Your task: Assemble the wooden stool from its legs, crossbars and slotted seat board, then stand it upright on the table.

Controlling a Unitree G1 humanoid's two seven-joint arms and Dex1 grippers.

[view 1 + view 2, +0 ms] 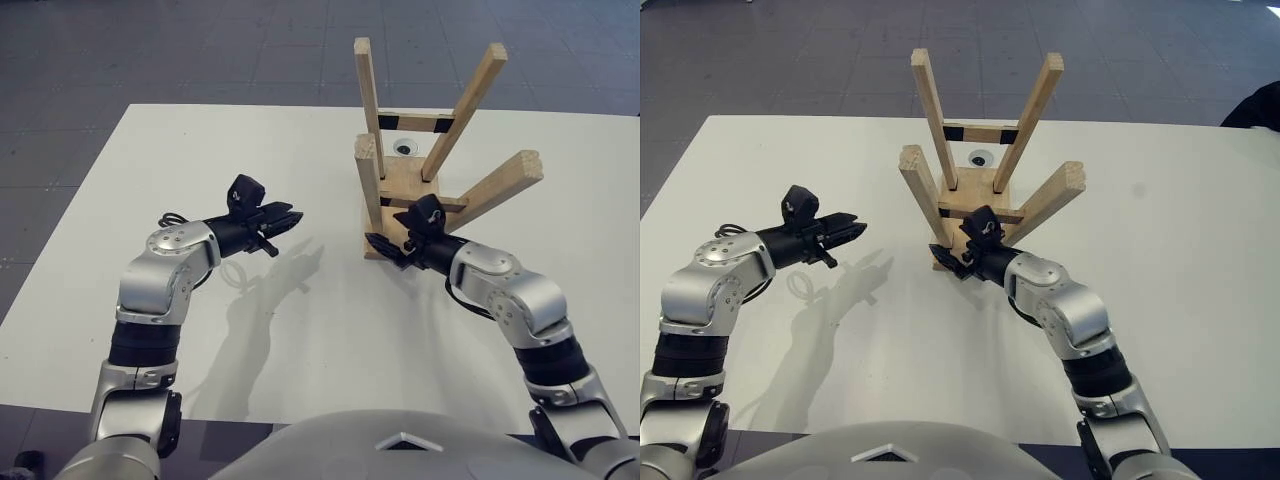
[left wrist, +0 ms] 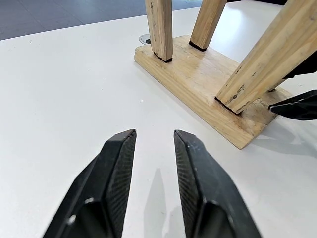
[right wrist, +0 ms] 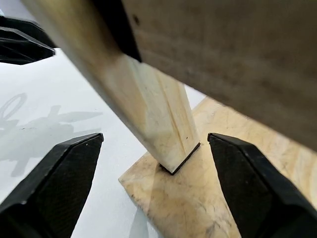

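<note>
The wooden stool stands upside down on the white table (image 1: 180, 150). Its seat board (image 1: 405, 183) lies flat and all its legs (image 1: 368, 88) point upward, joined by crossbars (image 1: 416, 122) with black ends. My right gripper (image 1: 386, 240) is open at the board's near corner, one finger on each side of the nearest leg's base (image 3: 168, 134), without touching it. Left of the stool, my left gripper (image 1: 293, 216) hovers above the table and points at the board (image 2: 198, 84). It is open, with a narrow gap and nothing between its fingers (image 2: 119, 163).
A small round grommet (image 1: 404, 147) sits in the tabletop just behind the stool. Bare table spreads to the left of the stool and in front of it. The far table edge runs close behind the stool.
</note>
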